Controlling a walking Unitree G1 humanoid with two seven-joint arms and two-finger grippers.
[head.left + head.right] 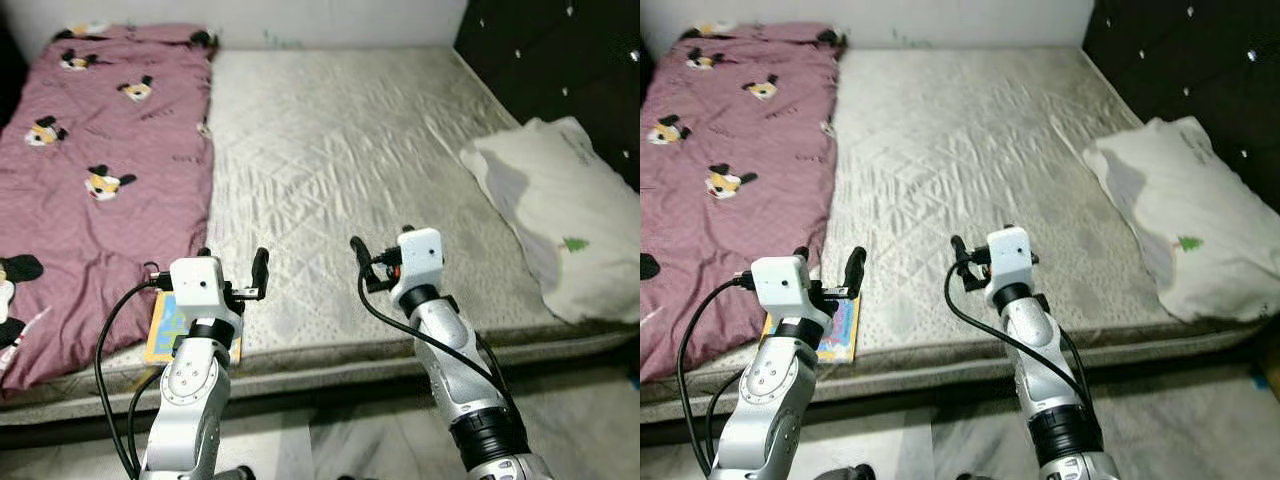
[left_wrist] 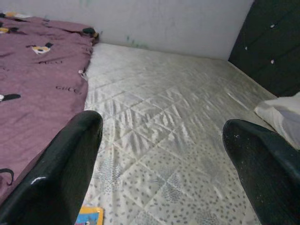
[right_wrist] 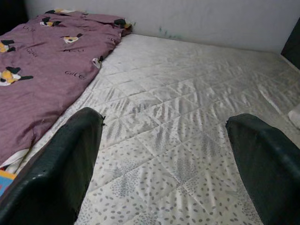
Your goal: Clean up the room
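A purple blanket (image 1: 90,170) printed with cartoon figures lies rumpled over the left part of a grey quilted mattress (image 1: 340,140). A white pillow (image 1: 560,210) rests at the right side by the headboard. A small colourful book (image 1: 165,330) lies at the mattress's front edge, beside the blanket's hem. My left gripper (image 1: 232,265) hovers open well above and right of the book, with nothing between its fingers (image 2: 61,173). Further right, my right gripper (image 1: 382,250) is open too and holds nothing, above the bare mattress near the front edge.
A black tufted headboard (image 1: 560,50) stands along the right side, and a pale wall (image 2: 164,23) runs behind the bed. Light tiled floor (image 1: 580,420) lies below the bed's front edge, where I stand.
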